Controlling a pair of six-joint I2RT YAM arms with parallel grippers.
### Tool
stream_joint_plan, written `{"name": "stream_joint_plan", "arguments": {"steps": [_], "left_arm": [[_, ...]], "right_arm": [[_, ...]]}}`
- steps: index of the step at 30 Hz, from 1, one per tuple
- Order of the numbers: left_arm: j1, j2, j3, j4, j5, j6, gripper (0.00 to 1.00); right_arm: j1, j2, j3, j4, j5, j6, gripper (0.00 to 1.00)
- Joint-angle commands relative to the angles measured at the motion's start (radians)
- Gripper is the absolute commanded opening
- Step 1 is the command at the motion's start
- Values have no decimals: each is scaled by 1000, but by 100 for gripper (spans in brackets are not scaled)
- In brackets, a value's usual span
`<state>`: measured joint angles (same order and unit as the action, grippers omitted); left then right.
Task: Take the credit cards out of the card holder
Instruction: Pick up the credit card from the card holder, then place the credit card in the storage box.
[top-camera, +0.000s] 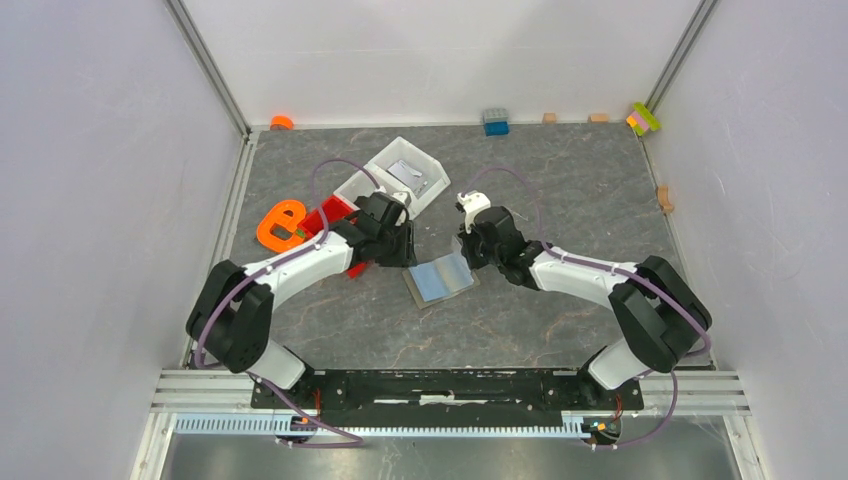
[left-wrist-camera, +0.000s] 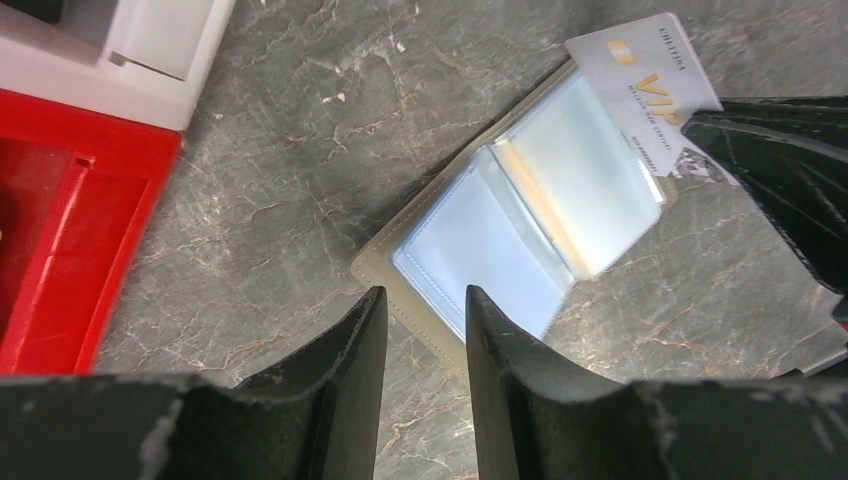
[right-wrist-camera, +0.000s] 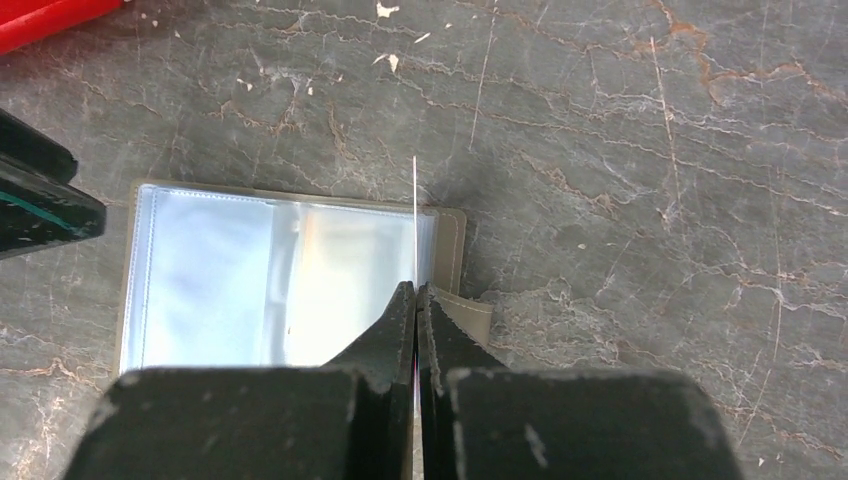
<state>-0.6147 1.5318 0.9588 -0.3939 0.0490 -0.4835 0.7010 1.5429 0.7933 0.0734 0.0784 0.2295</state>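
On the dark, marbled table (top-camera: 560, 190), 2 black-and-white arms reach in from the near edge and meet around the middle. Off to the left, toward the back, a white bin (top-camera: 355, 185) sits tilted with a flat grey piece lying in it. A red bin (top-camera: 335, 210) lies just beside it, partly under the left arm, and an orange piece (top-camera: 280, 225) lies further left.

Between the 2 wrists the card holder (top-camera: 441, 279) lies opened flat on the table, its clear sleeves facing up and pale blue showing through the sleeve nearer the left arm.

A whitish credit card (left-wrist-camera: 645, 85) with gold "VIP" lettering is held above the holder's far end, all of its face clear of the sleeve. The right gripper (right-wrist-camera: 416, 292) is clamped tight on it, and its own camera sees the card only edge-on, as a thin white line.

The left gripper (left-wrist-camera: 422, 300) has its jaws parted, grasping nothing, over the holder's other end; whether it presses down there, I cannot tell.
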Motion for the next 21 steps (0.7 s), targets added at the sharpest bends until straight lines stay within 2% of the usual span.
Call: {"name": "stream_joint_plan", "arguments": {"steps": [1,7,15,21], "left_arm": [[-4,-67,-5,47,-34,25,41],[-5,-87,-14,57,-37,24,40],[-3,-120,-35,75,-45,20,41],[-4,-114,-37,77,-77,21,42]], "right_arm": [[-19,-41,6,27,-48,-13,0],[-39,-21,36,69,-109,-6,0],[-100,61,188,80,-249,-31,0],[-119,140,269,191,-302,-94,0]]}}
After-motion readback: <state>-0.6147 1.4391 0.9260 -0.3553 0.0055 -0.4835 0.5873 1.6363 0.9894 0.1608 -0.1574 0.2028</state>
